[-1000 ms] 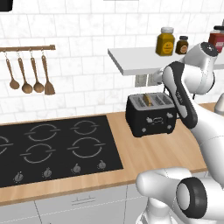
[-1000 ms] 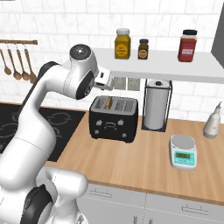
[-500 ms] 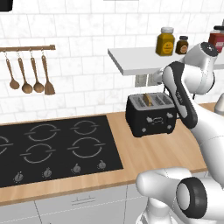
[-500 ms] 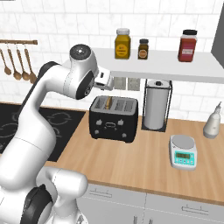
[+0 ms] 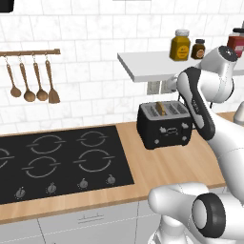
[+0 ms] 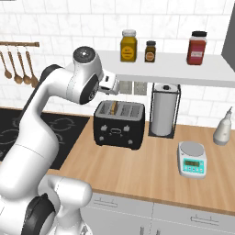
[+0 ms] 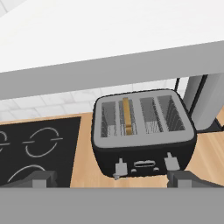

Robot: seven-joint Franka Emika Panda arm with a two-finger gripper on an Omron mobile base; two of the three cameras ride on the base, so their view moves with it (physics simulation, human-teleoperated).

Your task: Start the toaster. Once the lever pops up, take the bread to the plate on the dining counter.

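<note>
I'm over a light-wood worktop [image 6: 137, 167] against white tile, black hob [image 5: 57, 162] to the left, a shelf [image 6: 183, 69] of jars overhead. The toaster [image 6: 119, 125] sits at the far side by the wall, the bread [image 7: 127, 116] standing edge-up in its second slot from the left. My gripper [image 7: 111, 178] hangs above and nearer, jaws wide apart, holding nothing. The shelf hides the paper-towel roll's [image 6: 163, 110] top.

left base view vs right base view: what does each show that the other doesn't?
Left base view alone: four whole hob burners with their knobs. Right base view alone: paper towel roll, kitchen scale, white squeeze bottle. Both: toaster with the bread in a slot, shelf jars, hanging wooden utensils.
</note>
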